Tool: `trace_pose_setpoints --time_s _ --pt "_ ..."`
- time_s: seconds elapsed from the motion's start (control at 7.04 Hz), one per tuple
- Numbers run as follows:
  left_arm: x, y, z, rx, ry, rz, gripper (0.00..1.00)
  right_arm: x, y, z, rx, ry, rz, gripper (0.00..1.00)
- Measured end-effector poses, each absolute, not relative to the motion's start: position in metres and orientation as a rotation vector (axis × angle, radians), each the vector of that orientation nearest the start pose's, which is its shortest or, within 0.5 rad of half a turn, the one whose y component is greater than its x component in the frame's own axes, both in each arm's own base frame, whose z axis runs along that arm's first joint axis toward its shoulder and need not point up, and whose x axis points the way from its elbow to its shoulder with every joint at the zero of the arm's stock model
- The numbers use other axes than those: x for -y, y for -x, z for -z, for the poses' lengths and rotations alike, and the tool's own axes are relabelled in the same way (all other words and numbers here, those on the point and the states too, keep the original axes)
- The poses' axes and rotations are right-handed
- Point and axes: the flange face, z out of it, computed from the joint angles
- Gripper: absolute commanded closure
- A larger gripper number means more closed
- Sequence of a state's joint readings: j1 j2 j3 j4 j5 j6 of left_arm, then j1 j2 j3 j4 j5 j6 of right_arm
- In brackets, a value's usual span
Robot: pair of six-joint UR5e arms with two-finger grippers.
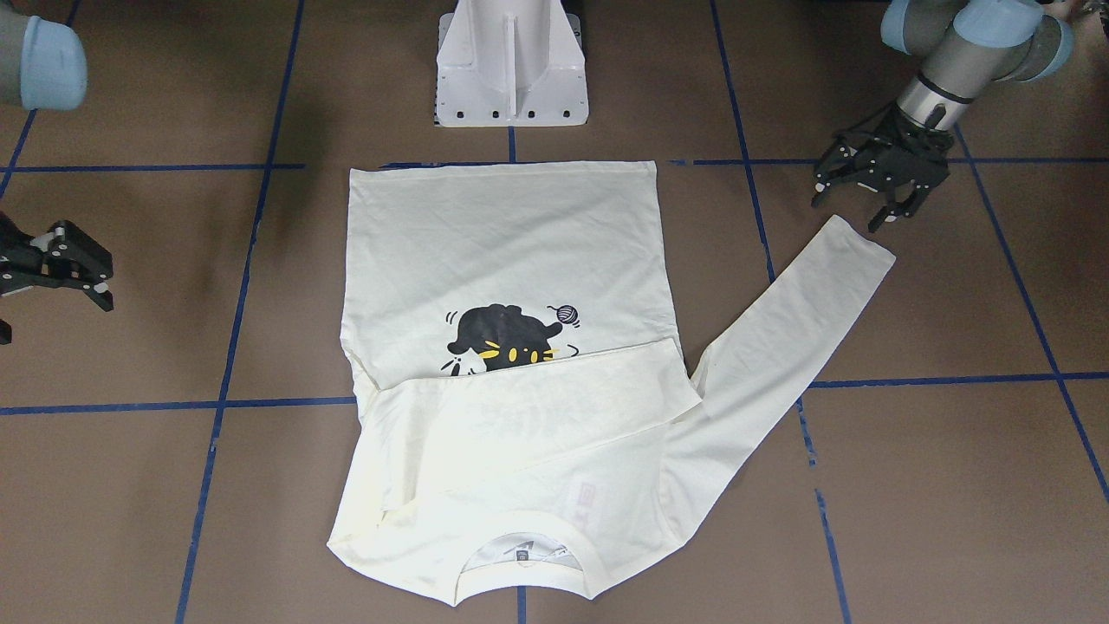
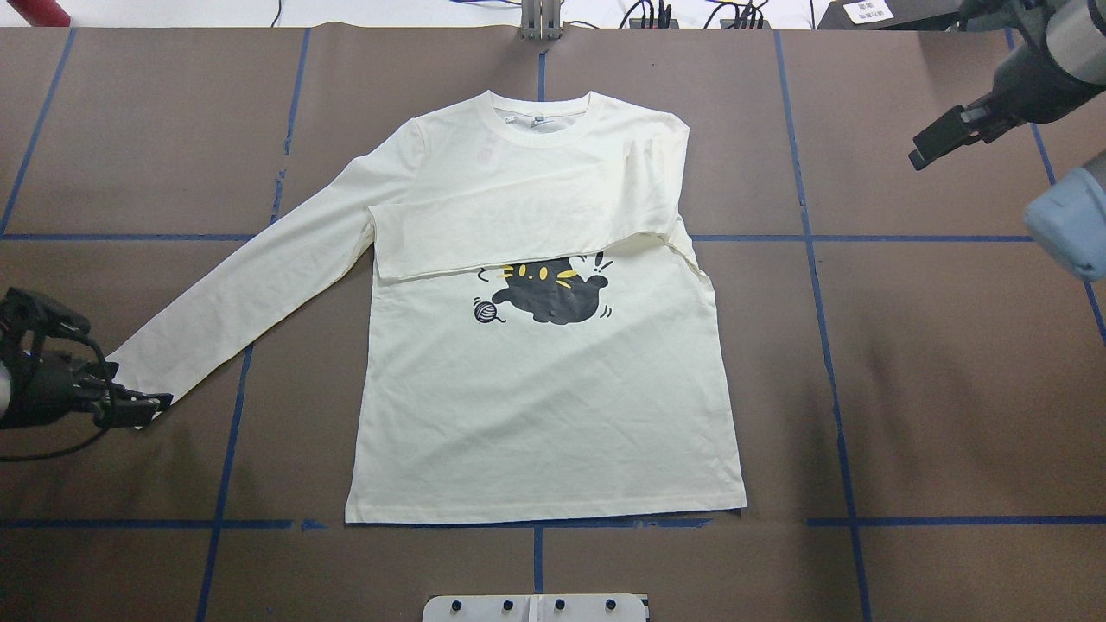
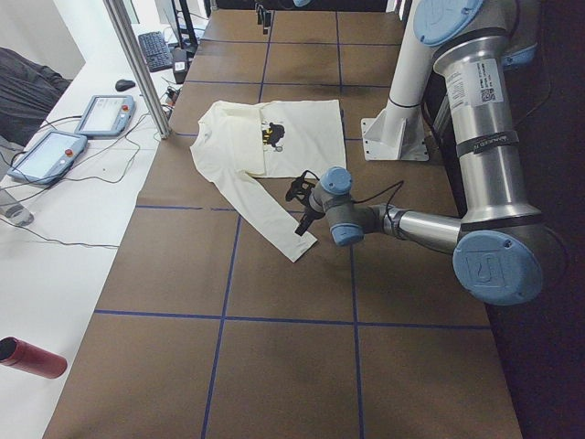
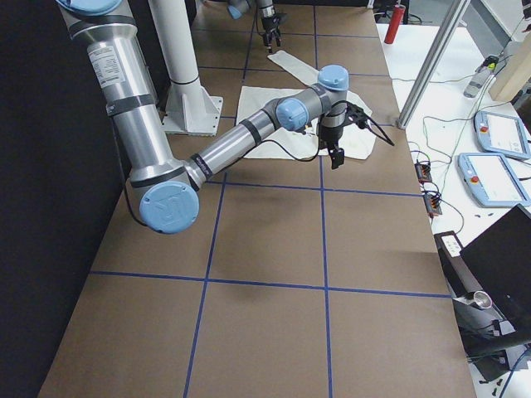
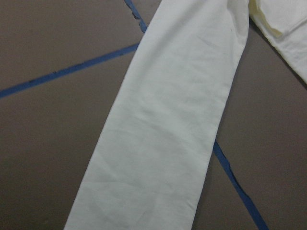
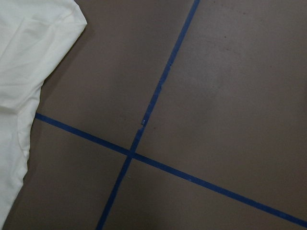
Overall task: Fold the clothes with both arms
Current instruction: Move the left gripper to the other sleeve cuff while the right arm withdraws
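Nearest the front-facing camera, at 6 o'clock, lies the collar (image 1: 520, 582) of the cream T-shirt (image 1: 511, 234), which is spread flat on the brown desk (image 1: 953, 485) with its hem toward the white pedestal (image 1: 511, 69) at 12 o'clock. Inside the neckline sits a small label (image 1: 522, 552), too small to read. One sleeve (image 1: 537, 407) is folded across the chest and covers the lower part of the black cat print (image 1: 507, 334); any lettering below the cat is hidden under it, and only a faint shadow shows through the cloth, not readable. The other sleeve (image 1: 780, 338) stretches out toward 2 o'clock, ending in a cuff (image 1: 858, 247). The left gripper (image 1: 853, 210) hangs just beside that cuff with its fingers (image 1: 819, 192) spread and holding nothing; whether a tip touches the cloth cannot be told. At 9 o'clock, well apart from the shirt, the right gripper (image 1: 54, 316) is cut off by the picture's edge; the fingers (image 1: 100, 290) that show stand apart and empty. A printed sticker on the near arm in the left side view is too small to read.
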State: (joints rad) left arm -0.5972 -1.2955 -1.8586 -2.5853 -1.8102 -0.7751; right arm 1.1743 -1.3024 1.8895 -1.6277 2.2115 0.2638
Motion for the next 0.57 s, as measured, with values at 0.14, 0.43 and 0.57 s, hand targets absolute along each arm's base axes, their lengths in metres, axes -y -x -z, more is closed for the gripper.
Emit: trace_pose_setpoints --time_s 0.14,0.43,0.57 --pt "0.314 -0.291 -0.539 -0.908 -0.482 -0.310 0.19 0.541 0.138 -0.383 0.760 -0.286 0.290 0.00" --pt "0.306 -0.303 -0.558 -0.865 -0.472 -0.319 0.33 0.534 0.130 -0.389 0.759 -0.288 0.284 0.00" --pt "0.304 -0.303 -0.563 -0.853 -0.471 -0.321 0.40 0.532 0.129 -0.390 0.758 -0.287 0.283 0.00"
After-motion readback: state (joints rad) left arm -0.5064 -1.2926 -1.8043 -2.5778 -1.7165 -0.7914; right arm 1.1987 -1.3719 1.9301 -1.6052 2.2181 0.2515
